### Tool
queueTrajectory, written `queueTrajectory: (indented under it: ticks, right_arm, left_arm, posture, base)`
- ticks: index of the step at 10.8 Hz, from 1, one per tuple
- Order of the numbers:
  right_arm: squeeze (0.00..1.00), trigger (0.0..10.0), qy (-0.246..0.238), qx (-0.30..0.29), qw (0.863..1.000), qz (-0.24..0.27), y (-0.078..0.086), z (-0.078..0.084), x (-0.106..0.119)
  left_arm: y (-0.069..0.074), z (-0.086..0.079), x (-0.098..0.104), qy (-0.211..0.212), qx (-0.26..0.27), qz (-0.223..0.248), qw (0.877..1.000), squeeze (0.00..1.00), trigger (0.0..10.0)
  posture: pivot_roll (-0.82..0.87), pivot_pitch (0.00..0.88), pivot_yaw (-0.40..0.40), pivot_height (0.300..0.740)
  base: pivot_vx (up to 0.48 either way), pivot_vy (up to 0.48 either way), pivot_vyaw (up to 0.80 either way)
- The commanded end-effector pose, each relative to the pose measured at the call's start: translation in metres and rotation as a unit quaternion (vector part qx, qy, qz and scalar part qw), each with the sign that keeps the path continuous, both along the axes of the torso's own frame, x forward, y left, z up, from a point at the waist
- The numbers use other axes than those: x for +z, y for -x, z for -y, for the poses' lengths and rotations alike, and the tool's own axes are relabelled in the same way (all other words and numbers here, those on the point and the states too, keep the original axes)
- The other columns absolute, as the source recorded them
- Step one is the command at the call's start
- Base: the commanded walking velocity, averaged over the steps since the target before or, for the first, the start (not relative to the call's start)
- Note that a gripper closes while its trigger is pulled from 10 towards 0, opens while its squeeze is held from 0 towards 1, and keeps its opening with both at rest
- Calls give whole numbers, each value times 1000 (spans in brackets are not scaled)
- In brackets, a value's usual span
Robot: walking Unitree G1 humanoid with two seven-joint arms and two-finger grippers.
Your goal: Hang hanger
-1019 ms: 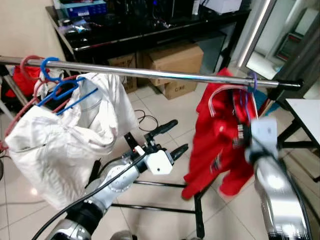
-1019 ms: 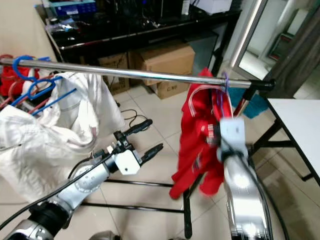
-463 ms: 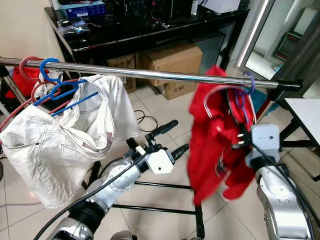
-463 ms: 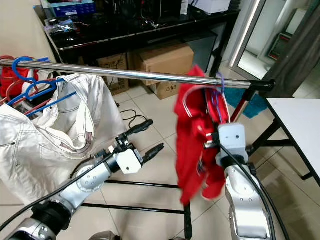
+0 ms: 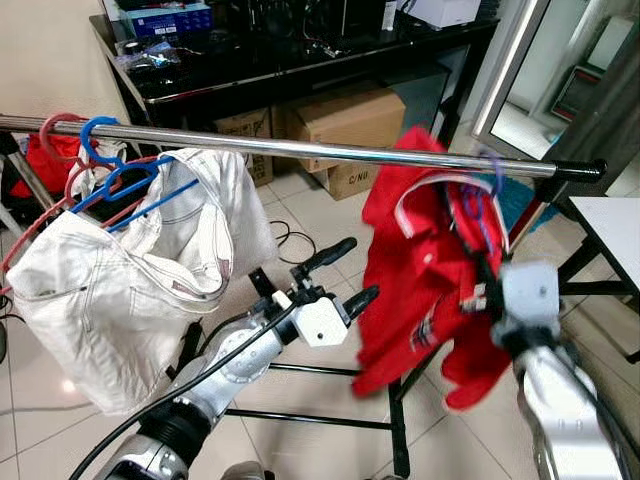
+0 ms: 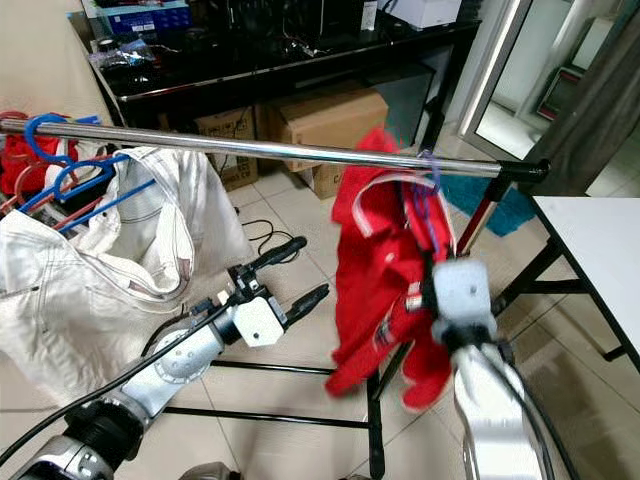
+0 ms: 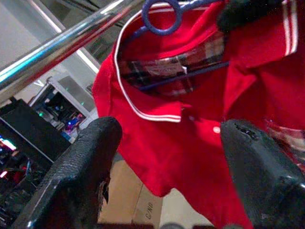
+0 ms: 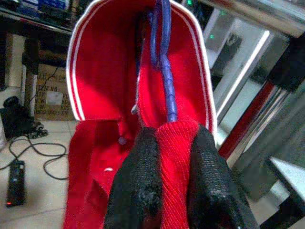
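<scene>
A red shirt (image 5: 425,275) hangs on a purple hanger (image 8: 164,71) whose hook (image 5: 487,170) sits at the chrome rail (image 5: 300,148) near its right end; I cannot tell whether it is over the rail. My right gripper (image 5: 482,290) is shut on the shirt's cloth just under the hanger's neck, its fingers (image 8: 136,191) pinched on the red fabric. To the left and lower, my left gripper (image 5: 345,277) stands open and holds nothing. In the left wrist view its fingers (image 7: 81,162) are spread wide, with the shirt (image 7: 190,138) and the rail (image 7: 62,45) beyond them.
A white garment (image 5: 130,270) on blue hangers (image 5: 110,170) fills the rail's left part, with red clothes (image 5: 45,155) behind. Cardboard boxes (image 5: 350,120) sit under a black desk (image 5: 250,65). A white table (image 5: 615,220) stands at the right. The rack's base bars (image 5: 310,370) cross the tiled floor.
The red shirt has swung to the left and its hanger hook has shifted left along the rail. My right gripper moved with it, still shut. The left gripper has stayed put.
</scene>
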State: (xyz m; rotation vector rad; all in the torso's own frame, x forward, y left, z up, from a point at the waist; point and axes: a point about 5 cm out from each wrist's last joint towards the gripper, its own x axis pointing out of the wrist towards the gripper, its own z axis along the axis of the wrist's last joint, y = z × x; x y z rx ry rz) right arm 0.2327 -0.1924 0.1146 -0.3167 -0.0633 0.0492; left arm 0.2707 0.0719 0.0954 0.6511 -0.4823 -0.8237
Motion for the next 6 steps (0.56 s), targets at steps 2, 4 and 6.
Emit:
queueTrajectory:
  ticks: [2,4,6]
  right_arm:
    - [0,0,23,0,999,46,2,3,7]
    - [0,10000,18,4,999,40,11,5,-7]
    - [0,10000,14,21,999,31,18,3,-16]
  left_arm:
    - [-1,-3,-3,27,17,-21,999,0,10000]
    - [-6,-9,-8,118,64,-108,985,0,10000]
    - [-3,-13,-17,133,75,-143,978,0,10000]
  posture:
    - [53,8,-15,740]
    - [47,10,-12,740]
    - [38,12,-8,740]
  base:
    - [0,0,0]
    - [0,0,0]
    - [0,0,0]
